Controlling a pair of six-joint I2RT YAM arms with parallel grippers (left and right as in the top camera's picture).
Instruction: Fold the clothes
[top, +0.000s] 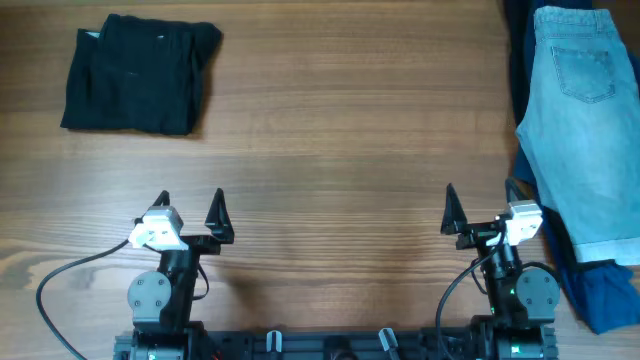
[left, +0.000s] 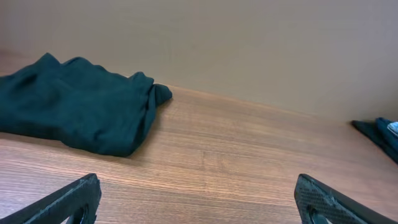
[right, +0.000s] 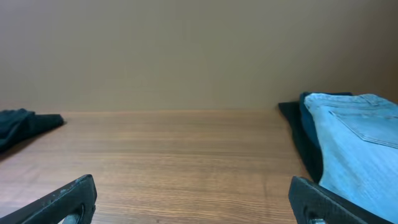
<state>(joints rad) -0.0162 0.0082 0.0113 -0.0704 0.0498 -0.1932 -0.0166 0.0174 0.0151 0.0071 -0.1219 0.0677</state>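
Denim shorts in a pale, washed blue are seen laid flat at the right edge of the table. One stitched back pocket faces up and a cuffed hem is turned toward the table's near edge. They are spread over a dark navy garment, which is exposed along their left side and past the hem, by the table's near right corner. Both pieces are cut off by the edge of the overhead view. A black garment is found at the table's far left corner, gathered into a rough rectangle and well apart from the shorts.

The left gripper is held at the table's near edge, left of its middle. Its jaws are spread wide and nothing is gripped between them; only bare wood is seen between the fingers in the left wrist view, with the black garment beyond.

The right gripper is held at the table's near edge, right of its middle. Its jaws are likewise parted wide and nothing is held. Its outer finger is placed just beside the navy garment's edge; whether the cloth is touched cannot be told. In the right wrist view the shorts are seen lying on the table to the right of the fingers.
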